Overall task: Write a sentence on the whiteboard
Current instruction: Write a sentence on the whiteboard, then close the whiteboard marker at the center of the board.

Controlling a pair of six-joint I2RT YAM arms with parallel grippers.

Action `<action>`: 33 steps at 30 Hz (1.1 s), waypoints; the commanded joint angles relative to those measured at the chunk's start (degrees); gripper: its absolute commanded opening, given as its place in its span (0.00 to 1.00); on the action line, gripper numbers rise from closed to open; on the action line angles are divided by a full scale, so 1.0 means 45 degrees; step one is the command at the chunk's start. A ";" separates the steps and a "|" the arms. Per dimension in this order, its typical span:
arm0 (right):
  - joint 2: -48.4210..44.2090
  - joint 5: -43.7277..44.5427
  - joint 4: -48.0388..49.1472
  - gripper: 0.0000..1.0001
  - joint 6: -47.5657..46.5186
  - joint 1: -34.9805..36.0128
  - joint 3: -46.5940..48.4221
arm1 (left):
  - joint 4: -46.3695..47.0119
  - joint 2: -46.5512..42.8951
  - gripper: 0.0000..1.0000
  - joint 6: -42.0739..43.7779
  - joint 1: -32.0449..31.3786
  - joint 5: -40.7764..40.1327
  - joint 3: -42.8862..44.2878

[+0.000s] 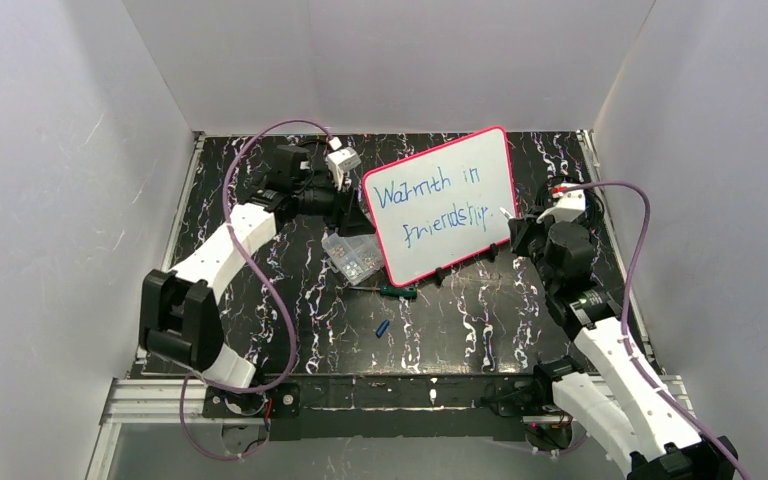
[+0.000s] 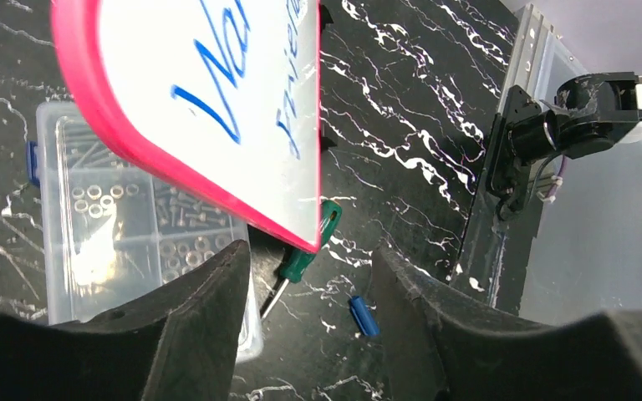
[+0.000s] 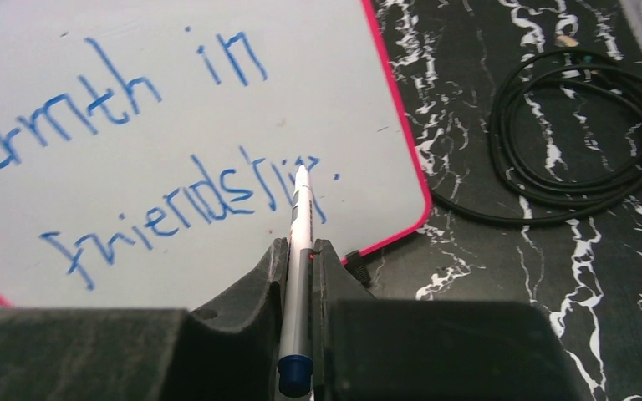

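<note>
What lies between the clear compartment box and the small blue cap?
A green-handled screwdriver lies between the clear compartment box and the small blue cap, its handle partly hidden by the whiteboard's corner. The left wrist view shows it clearest.

White walls (image 1: pixel 390 60) enclose black marbled tabletop (image 1: pixel 460 330) — evenly lit.

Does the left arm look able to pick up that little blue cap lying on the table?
Probably yes. The blue cap lies uncovered on the table, and the left claw is open, empty and facing it. The whiteboard and a green screwdriver sit nearby, not over it.
</note>
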 commanded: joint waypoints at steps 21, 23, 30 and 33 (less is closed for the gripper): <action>0.3218 -1.3086 -0.3259 0.01 0.0504 0.0083 0.3127 | 0.0459 -0.7538 0.78 -0.1727 -0.2974 -0.3130 -0.4226; 0.3582 -1.3880 -0.3424 0.01 0.0469 0.0206 0.3308 | 0.0544 -0.7391 0.78 -0.1844 -0.3784 -0.3233 -0.4286; 0.4489 -1.4921 -0.4015 0.01 0.0170 0.1097 0.3836 | 0.0780 -0.6032 0.78 -0.1736 -0.5429 -0.3185 -0.3897; 0.4831 -1.4963 -0.4303 0.01 0.0000 0.1544 0.4127 | 0.0817 -0.5554 0.78 -0.1518 -0.5870 -0.3427 -0.3782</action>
